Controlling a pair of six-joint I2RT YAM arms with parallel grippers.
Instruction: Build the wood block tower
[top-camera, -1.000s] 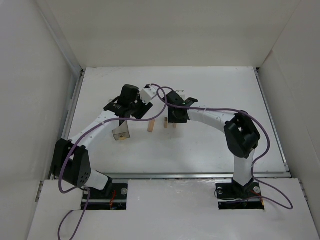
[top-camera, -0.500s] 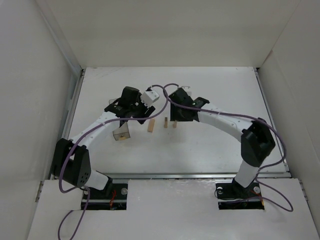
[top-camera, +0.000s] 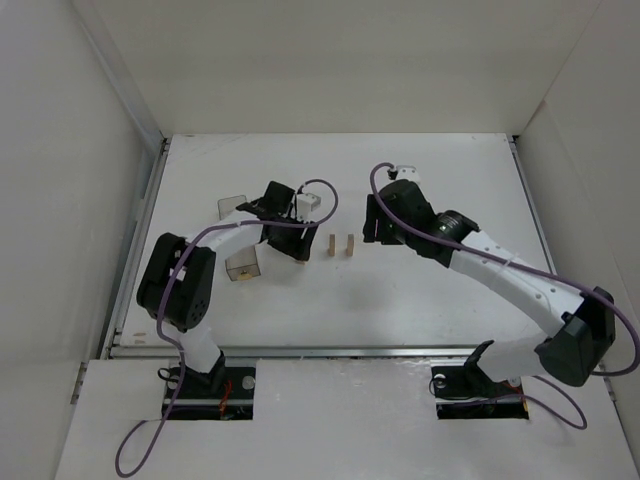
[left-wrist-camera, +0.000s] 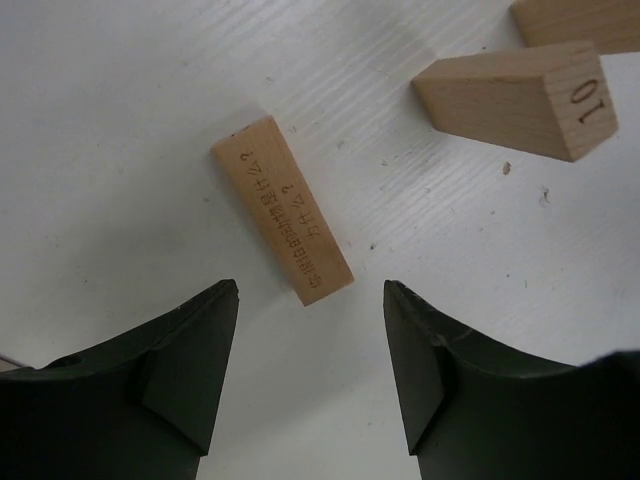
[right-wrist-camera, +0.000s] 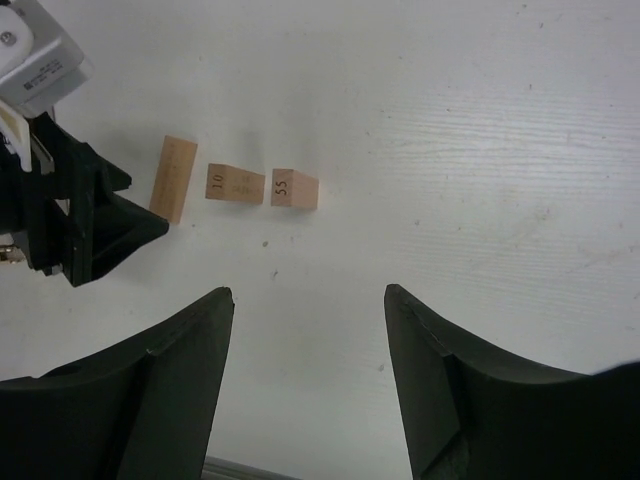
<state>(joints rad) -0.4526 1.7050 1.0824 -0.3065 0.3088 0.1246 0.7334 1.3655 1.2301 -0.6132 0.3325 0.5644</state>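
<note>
L hand open, pointing down, R hand open, L arm bent, R arm outstretched

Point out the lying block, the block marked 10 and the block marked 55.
lying block (left-wrist-camera: 282, 210), left wrist view, printed top face.
block marked 10 (right-wrist-camera: 235, 184), right wrist view, its middle.
block marked 55 (right-wrist-camera: 295, 189), right wrist view, its middle.

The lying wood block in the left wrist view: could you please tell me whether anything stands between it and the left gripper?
Nothing visible does. The lying block sits just ahead of the left gripper, whose jaws are open. The upright block marked 10 stands off to the side.
</note>
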